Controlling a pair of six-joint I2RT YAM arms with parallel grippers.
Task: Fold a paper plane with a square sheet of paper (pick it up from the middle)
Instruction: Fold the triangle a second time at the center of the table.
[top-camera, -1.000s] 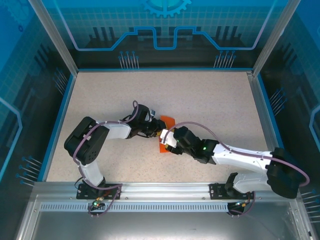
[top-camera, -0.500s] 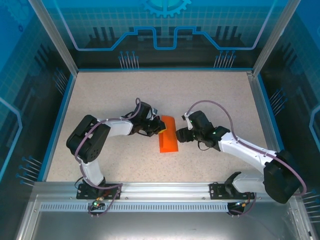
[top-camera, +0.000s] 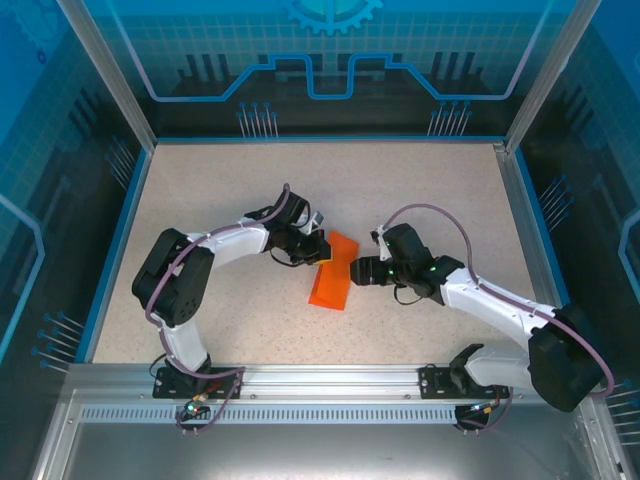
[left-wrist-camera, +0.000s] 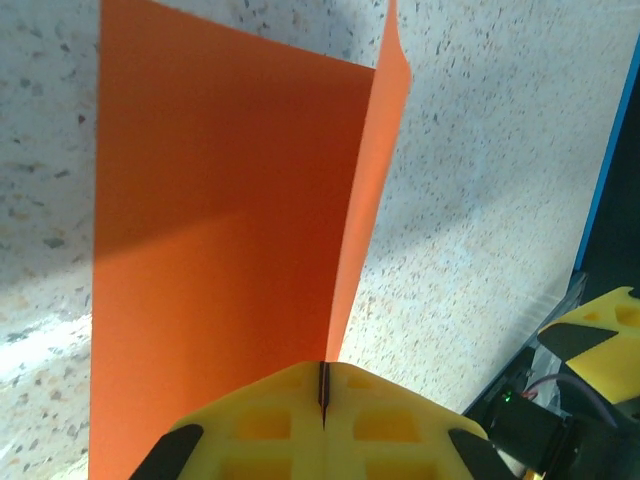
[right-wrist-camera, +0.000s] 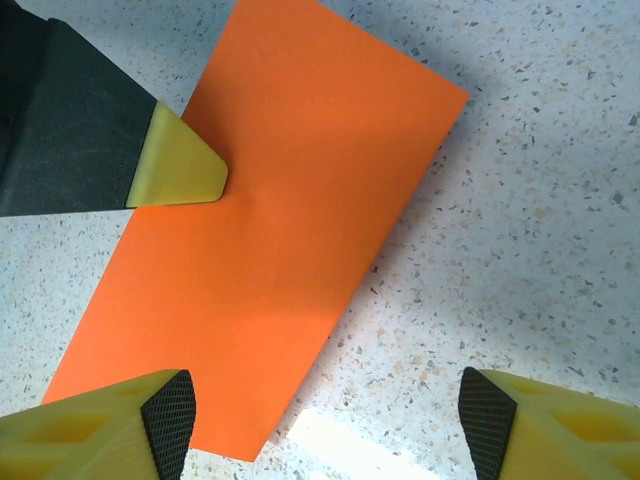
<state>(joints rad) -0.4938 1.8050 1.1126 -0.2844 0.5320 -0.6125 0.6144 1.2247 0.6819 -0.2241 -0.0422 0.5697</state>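
Observation:
The square sheet of paper (top-camera: 333, 275) is bright orange and lies folded in half into a long rectangle at the middle of the speckled table. My left gripper (top-camera: 318, 249) is shut on its far left edge. In the left wrist view the yellow fingers (left-wrist-camera: 270, 420) meet with the paper (left-wrist-camera: 220, 200) pinched in their seam, and one layer stands up a little at the right. My right gripper (top-camera: 362, 270) hangs open just right of the sheet. In the right wrist view its fingertips (right-wrist-camera: 165, 410) straddle the paper's (right-wrist-camera: 290, 230) near corner and bare table, touching nothing.
A blue rim (top-camera: 130, 215) and glass walls bound the table (top-camera: 420, 190). An aluminium rail (top-camera: 330, 385) runs along the near edge by the arm bases. Open tabletop lies behind and to both sides of the sheet.
My right gripper has let go of the sheet, drawn back to the right and opened. The left gripper has shut on the paper's edge, and the sheet has swung to a slant.

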